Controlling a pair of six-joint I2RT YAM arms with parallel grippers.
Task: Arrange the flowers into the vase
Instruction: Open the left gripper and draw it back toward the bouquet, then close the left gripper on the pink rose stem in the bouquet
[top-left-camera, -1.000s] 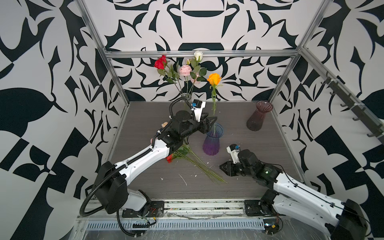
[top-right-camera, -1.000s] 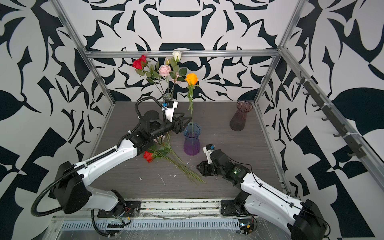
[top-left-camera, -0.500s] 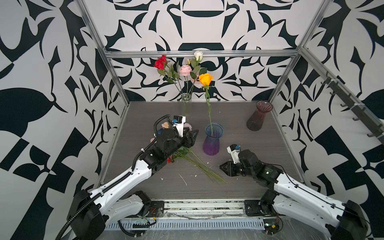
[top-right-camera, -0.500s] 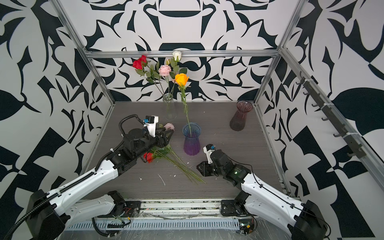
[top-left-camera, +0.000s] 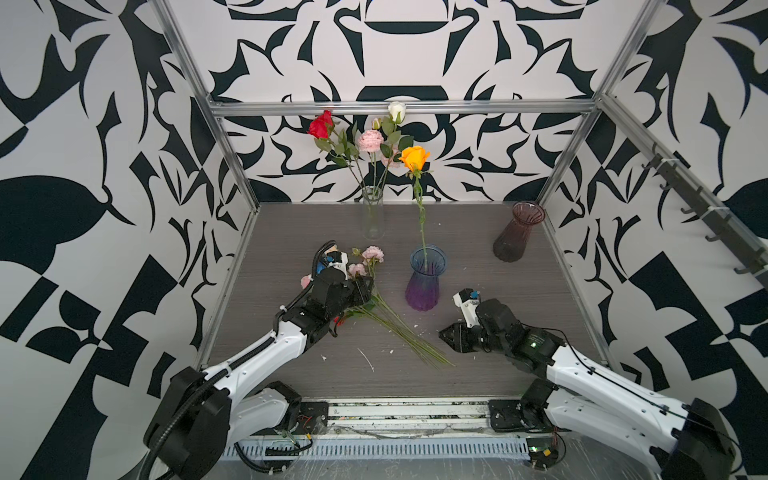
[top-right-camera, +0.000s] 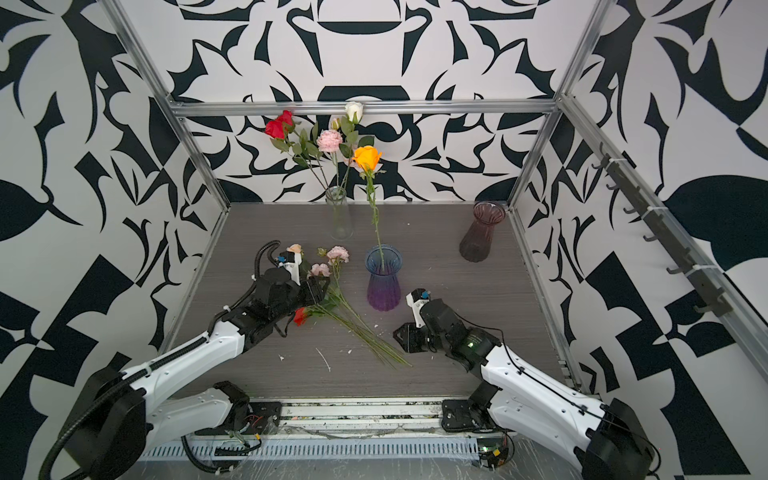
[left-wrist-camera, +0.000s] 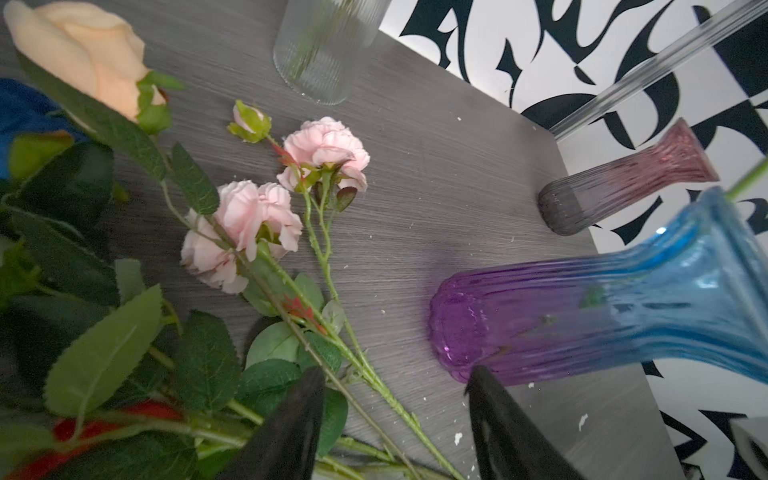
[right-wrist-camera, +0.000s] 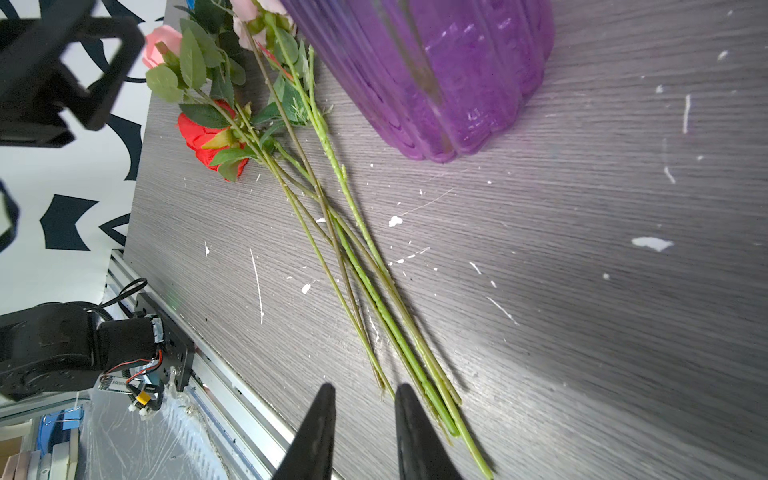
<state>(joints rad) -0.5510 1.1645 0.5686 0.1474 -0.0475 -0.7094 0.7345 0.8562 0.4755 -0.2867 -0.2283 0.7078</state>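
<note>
A grey wood-grain surface (top-left-camera: 291, 232) lies between black-and-white patterned walls. The left arm (top-left-camera: 266, 353) reaches in from the near left and the right arm (top-left-camera: 582, 374) from the near right.

A purple-and-blue vase (top-left-camera: 426, 286) stands upright near the middle. One orange rose (top-left-camera: 414, 157) stands in it, its stem leaning slightly left. Beyond it, at the far edge, a clear vase (top-left-camera: 372, 218) holds a red rose (top-left-camera: 321, 124), a white rose (top-left-camera: 396, 110) and a pink bloom (top-left-camera: 370, 140). A smoky pink vase (top-left-camera: 518, 232) stands at the far right, well apart from both.

The other flowers (top-left-camera: 386, 320) lie in a loose pile on the surface just left of the purple-and-blue vase. Their heads point far left and their stems (right-wrist-camera: 374, 299) run toward the near right. Among them are pale pink blooms (left-wrist-camera: 253, 220), a peach rose (left-wrist-camera: 83, 54), a second red rose (right-wrist-camera: 208, 137) and a blue flower (left-wrist-camera: 20, 116).

The left fingers (left-wrist-camera: 291, 432) hang over the leafy middle of the pile, spread apart and gripping nothing, with stems passing under the gap. Whether they touch the leaves I cannot tell. The right fingers (right-wrist-camera: 318, 432) sit low by the cut stem ends, with a narrow gap and nothing between them.

White specks (top-left-camera: 368, 361) dot the near surface.
</note>
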